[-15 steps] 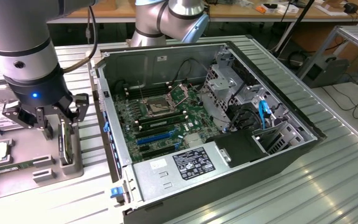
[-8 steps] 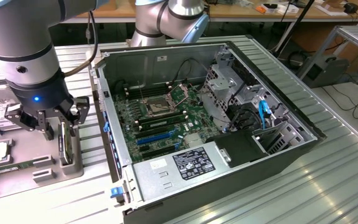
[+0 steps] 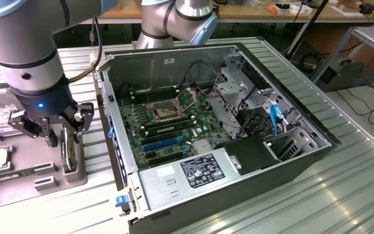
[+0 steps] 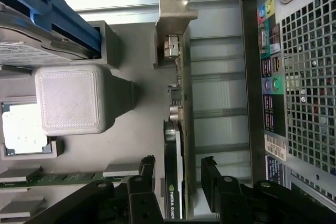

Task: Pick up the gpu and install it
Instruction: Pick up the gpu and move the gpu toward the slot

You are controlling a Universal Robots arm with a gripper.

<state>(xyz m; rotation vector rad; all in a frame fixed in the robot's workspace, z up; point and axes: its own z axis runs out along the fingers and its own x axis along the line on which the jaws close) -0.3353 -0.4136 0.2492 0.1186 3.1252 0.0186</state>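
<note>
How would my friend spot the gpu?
Find the open computer case, then the grey tray on the exterior view's left. The gpu stands on edge there, straddled by the open claw. Unlike the flat green memory stick, it has a silver bracket.

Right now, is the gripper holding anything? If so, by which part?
Nothing is held. The gripper is open, fingers astride the gpu at the end away from its silver bracket, a gap showing on each side.

The arm (image 3: 19,48) hung straight down — wrist (image 3: 39,100) vertical — its gripper (image 3: 50,127) pointed downward, both black fingers (image 4: 147,174) spread wide apart.
</note>
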